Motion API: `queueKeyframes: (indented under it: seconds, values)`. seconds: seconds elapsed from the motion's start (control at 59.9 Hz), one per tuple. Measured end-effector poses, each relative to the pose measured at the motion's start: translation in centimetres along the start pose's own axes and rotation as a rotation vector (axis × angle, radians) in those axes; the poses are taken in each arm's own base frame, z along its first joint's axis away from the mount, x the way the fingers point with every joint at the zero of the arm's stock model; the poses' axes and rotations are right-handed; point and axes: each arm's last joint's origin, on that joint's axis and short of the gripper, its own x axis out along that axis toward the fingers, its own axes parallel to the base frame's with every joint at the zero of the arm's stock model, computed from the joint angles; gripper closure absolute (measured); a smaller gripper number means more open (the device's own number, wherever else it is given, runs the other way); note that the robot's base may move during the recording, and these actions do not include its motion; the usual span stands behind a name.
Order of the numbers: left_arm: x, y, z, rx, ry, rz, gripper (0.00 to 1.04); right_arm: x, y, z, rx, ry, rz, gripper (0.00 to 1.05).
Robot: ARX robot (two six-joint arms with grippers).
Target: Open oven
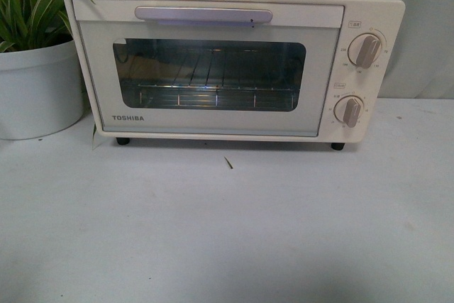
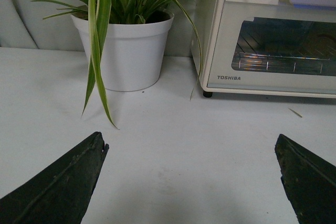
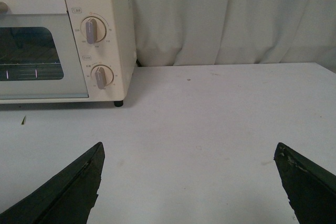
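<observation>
Silver-grey, the handle (image 1: 203, 14) ran side to side across the top of the oven (image 1: 234, 62), whose door was shut. My left gripper (image 2: 191, 182) and right gripper (image 3: 189, 182) both hung well short of the oven, fingers spread wide on nothing; I judged neither clearly nearer the handle.

The front view's left edge cuts off the white pot (image 1: 37, 94) and its plant (image 1: 32, 1). The print around the knobs (image 1: 367, 51) of the oven (image 1: 234, 62) is too small to read. Both wrist views cut off the left fingers (image 2: 58, 187) and right fingers (image 3: 58, 192).
</observation>
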Motion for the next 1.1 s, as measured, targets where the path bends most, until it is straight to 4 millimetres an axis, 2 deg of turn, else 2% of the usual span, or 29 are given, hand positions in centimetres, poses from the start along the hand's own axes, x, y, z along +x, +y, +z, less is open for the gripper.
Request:
queueKeyframes:
  seconds: [0.868,0.968,1.102]
  values:
    - [0.0,0.0,0.0,0.0,0.001,0.001,0.06,0.0,0.0,0.0,0.0,0.0,0.0,0.09]
    - [0.1,-0.2,-0.5,-0.084,0.134,0.159,0.06,0.0,0.0,0.0,0.0,0.0,0.0,0.09]
    - [0.6,-1.1,-0.6,-0.226,0.23,0.168,0.06,0.0,0.0,0.0,0.0,0.0,0.0,0.09]
